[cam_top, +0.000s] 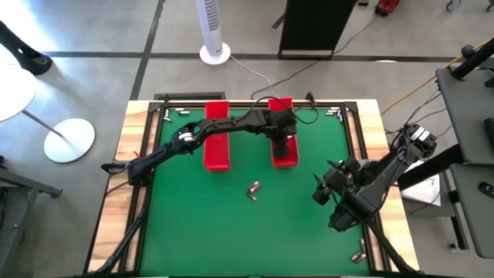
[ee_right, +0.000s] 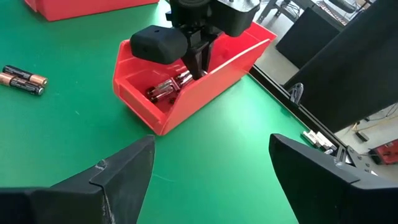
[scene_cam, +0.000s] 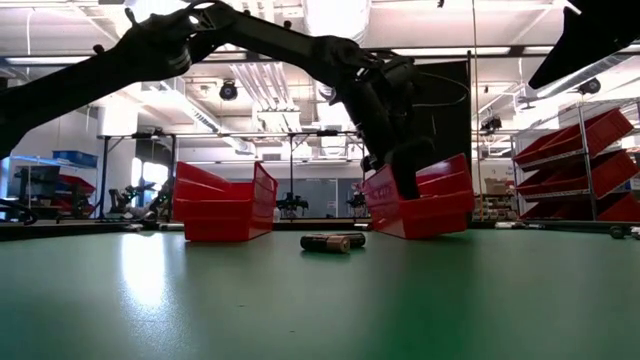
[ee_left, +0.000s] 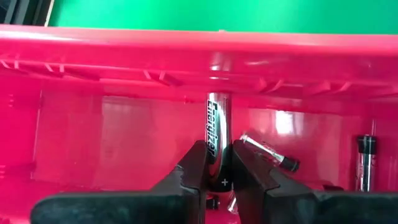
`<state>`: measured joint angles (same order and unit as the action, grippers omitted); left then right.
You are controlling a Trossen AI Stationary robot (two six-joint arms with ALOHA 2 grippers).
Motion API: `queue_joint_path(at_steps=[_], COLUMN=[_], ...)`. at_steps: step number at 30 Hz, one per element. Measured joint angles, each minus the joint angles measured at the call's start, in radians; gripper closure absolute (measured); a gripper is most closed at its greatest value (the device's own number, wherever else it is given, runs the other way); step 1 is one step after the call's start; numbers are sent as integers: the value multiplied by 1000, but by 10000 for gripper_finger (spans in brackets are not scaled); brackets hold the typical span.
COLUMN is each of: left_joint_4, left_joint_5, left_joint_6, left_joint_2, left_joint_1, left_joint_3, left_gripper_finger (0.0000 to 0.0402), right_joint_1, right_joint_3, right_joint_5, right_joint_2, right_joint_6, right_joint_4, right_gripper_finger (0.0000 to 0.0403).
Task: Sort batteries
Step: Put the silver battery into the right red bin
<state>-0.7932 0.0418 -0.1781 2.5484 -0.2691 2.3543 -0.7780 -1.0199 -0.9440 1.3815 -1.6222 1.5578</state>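
Two red trays sit at the far side of the green table (cam_top: 231,224), and the left gripper (ee_left: 217,177) hangs over the right-hand tray (ee_right: 205,87), its fingers pinched tight on a silvery battery (ee_left: 214,134) held roughly level above the tray's floor. From the left wrist I can read part of a brand name down the battery's side, though one end is lost between the fingers. A few more batteries (ee_right: 168,87) lie in that tray's near end; the arm's dark body covers the rest, so I cannot count them. The left-hand tray (cam_top: 218,145) is partly crossed by the left arm and its contents do not show. Out on the open mat two dark, copper-tipped batteries (cam_top: 253,188) lie side by side, touching or nearly so. The right gripper (ee_right: 211,168) waits near the table's right edge, jaws spread wide and holding nothing. Small silvery bits along the table's wooden rim (cam_top: 360,252) are too tiny to make out.
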Motion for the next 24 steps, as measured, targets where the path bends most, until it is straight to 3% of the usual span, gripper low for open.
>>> queue_joint_path(at_steps=[12,24], left_joint_4=[0,0], left_joint_5=[0,0], left_joint_6=[28,30], left_joint_2=[0,-2], left_joint_1=[0,4], left_joint_3=[0,1], left_gripper_finger=[335,329], right_joint_1=[0,0], right_joint_3=[0,1], right_joint_5=[0,1], right_joint_2=[0,0], right_joint_6=[2,3], right_joint_4=[-1,-1], right_gripper_finger=[117,97])
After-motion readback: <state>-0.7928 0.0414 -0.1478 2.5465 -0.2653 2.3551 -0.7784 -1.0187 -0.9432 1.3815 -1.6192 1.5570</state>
